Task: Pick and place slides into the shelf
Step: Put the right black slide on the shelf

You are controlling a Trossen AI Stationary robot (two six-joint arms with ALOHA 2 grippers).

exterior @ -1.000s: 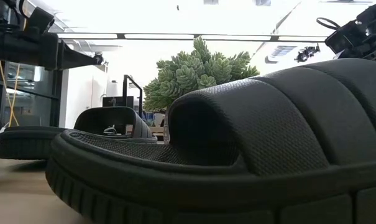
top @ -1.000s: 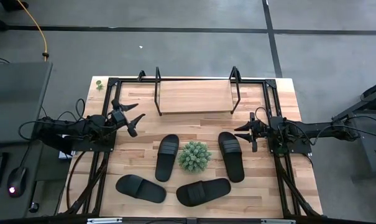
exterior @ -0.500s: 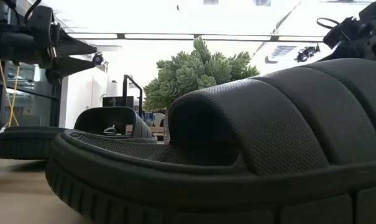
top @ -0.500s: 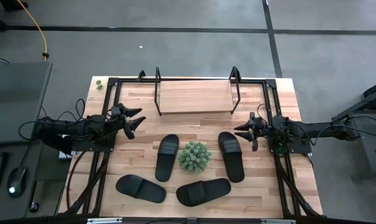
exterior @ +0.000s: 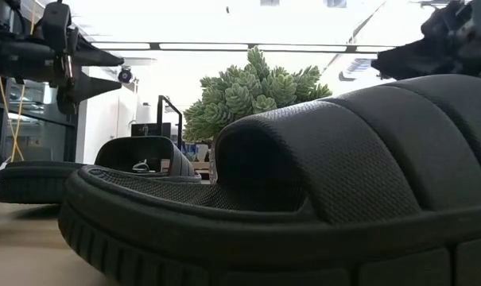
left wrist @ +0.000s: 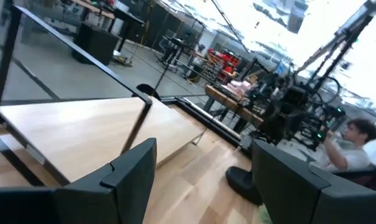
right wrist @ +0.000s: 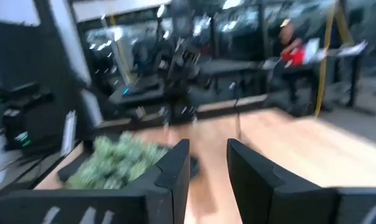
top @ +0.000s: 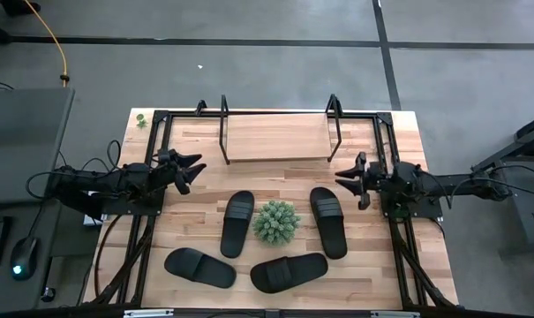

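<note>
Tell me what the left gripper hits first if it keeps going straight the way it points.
Likely nothing soon: the open left gripper points across the table, passing between the shelf and the nearest slide. Far along, it would meet the right gripper; heights are unclear.

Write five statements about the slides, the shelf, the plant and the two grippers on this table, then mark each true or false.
1. All four slides lie on the table, none on the shelf. True.
2. The plant stands on the shelf. False: it stands on the table among the slides.
3. The left gripper holds a slide. False: it is open and empty.
4. The right gripper hangs above the table, holding nothing. True.
5. The shelf board is bare. True.
</note>
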